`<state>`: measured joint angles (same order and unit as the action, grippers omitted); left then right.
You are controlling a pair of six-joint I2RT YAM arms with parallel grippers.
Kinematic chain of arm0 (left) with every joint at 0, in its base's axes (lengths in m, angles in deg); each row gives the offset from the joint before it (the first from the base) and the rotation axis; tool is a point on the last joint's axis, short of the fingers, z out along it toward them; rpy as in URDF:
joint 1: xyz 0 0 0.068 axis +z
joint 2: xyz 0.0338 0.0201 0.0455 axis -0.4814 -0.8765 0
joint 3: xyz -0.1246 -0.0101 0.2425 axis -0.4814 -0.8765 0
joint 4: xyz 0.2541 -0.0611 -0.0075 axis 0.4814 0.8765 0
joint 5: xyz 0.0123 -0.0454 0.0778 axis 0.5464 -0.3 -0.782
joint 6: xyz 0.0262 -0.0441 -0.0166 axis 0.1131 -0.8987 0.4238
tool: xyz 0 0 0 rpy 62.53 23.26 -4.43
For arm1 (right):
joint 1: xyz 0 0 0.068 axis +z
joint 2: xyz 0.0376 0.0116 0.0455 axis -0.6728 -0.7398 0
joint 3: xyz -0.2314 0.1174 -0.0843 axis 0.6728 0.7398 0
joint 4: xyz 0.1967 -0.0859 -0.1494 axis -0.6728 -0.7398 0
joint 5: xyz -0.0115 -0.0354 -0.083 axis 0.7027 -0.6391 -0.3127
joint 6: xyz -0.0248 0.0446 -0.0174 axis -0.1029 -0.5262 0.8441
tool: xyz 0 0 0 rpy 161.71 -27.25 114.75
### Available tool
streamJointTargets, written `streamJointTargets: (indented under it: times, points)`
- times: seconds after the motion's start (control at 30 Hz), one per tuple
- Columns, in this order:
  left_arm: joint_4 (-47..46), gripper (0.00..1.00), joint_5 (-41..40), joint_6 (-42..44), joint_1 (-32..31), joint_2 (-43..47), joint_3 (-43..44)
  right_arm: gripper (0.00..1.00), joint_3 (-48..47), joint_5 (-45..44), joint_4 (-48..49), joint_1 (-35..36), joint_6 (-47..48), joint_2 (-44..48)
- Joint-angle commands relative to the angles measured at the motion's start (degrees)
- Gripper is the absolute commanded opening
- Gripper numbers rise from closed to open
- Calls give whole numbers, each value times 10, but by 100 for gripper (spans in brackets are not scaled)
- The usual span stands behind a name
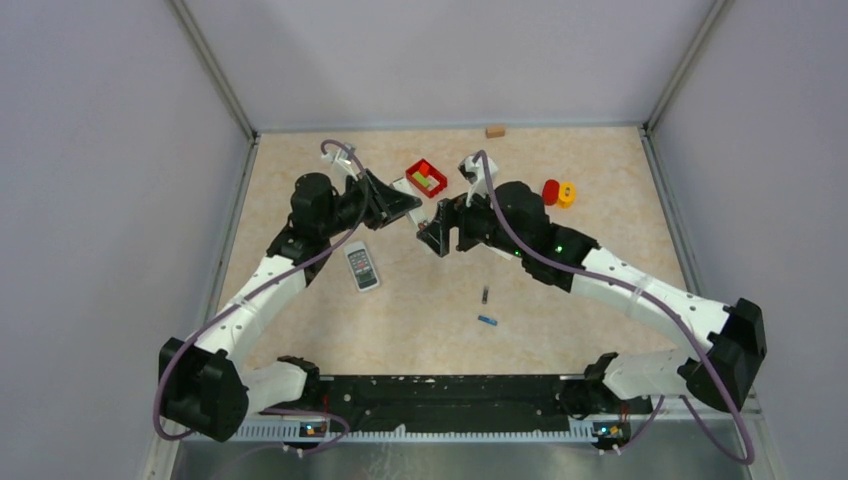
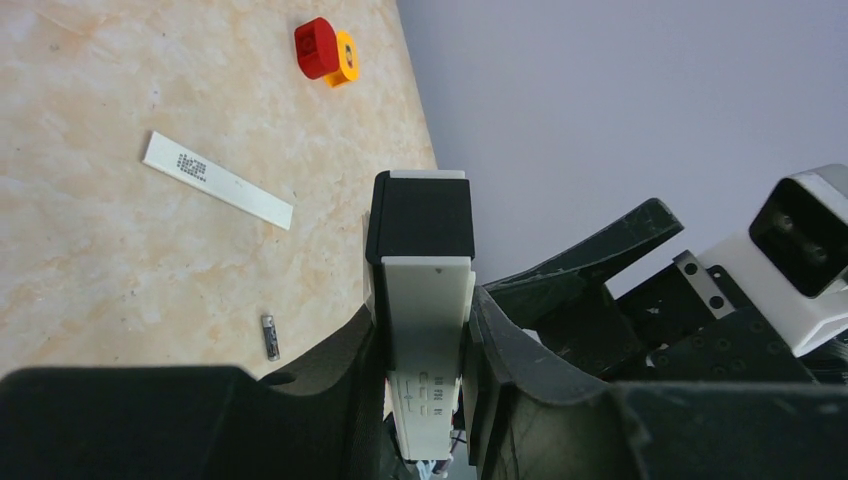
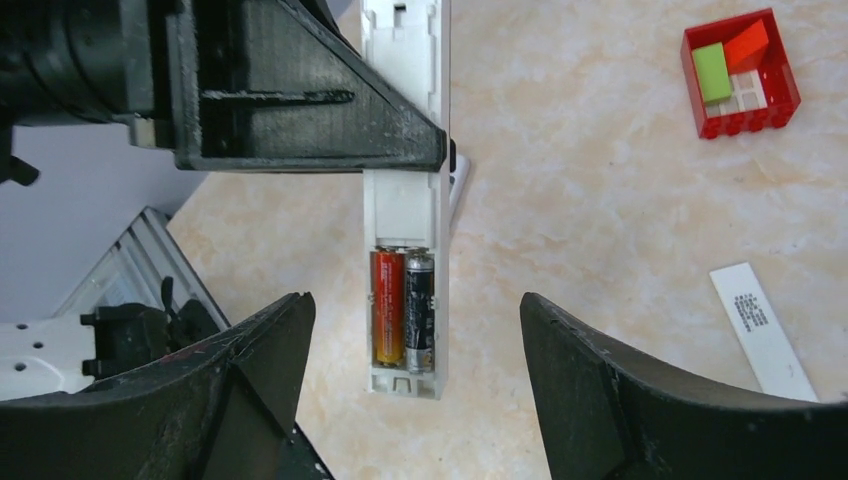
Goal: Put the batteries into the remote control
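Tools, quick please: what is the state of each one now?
Left tool: closed on the white remote.
Right tool: open, holding nothing.

White remote [image 3: 405, 200], with a black band in the left wrist view. In its bay sit a red-and-orange battery [image 3: 387, 305] and a black-and-grey battery [image 3: 420, 310]. Black left hand [image 2: 428, 335], black right hand [image 3: 412, 300]. The surface [image 1: 560, 290] is beige with pale marbled veining. On it, a blue battery [image 1: 487, 321] and a dark battery [image 1: 486, 295]. Red tray [image 3: 748, 125], green block [image 3: 711, 72] inside. White strip [image 2: 217, 180] with black print. Red-and-yellow disc [image 2: 326, 50].
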<state>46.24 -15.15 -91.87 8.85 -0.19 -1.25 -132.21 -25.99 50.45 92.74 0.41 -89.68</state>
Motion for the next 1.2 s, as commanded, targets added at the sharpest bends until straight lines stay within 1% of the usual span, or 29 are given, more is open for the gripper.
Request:
streamJointTargets:
  times: [0.0, 0.07, 0.17, 0.27, 0.3, 0.37, 0.43, 0.47, 0.6, 0.67, 0.9, 1.17]
  points:
    - [-18, 0, -5, 10, 4, 0, 13, 76, -16, 9, 18, -2, 24, 1]
    - [-18, 0, -2, 11, 5, 0, 12, 77, 5, 6, 43, -2, 3, 18]
    - [-22, 0, 8, 7, 7, -2, 12, 83, 36, 6, 71, -2, -29, 47]
    - [-39, 0, 25, -6, 8, -2, 7, 84, 67, -5, 96, -2, -81, 71]
    - [-50, 0, 33, -12, 9, -2, 5, 82, 78, -10, 103, -2, -102, 80]
    - [-68, 0, 47, -24, 9, -1, 0, 76, 102, -27, 117, -3, -138, 99]
    - [-87, 0, 63, -36, 10, 1, -4, 65, 118, -31, 130, -2, -164, 111]
    - [-95, 0, 71, -41, 10, 2, -5, 62, 125, -29, 137, -3, -174, 115]
    - [-117, 0, 98, -53, 10, 6, -7, 49, 127, -15, 140, -2, -191, 112]
    - [-122, 0, 103, -55, 11, 10, -7, 44, 125, 5, 141, -3, -195, 108]
    - [-143, 0, 114, -70, 11, 10, -9, 33, 123, 15, 135, -3, -197, 97]
    - [-159, 0, 122, -83, 11, 10, -9, 14, 129, 23, 134, -3, -191, 81]
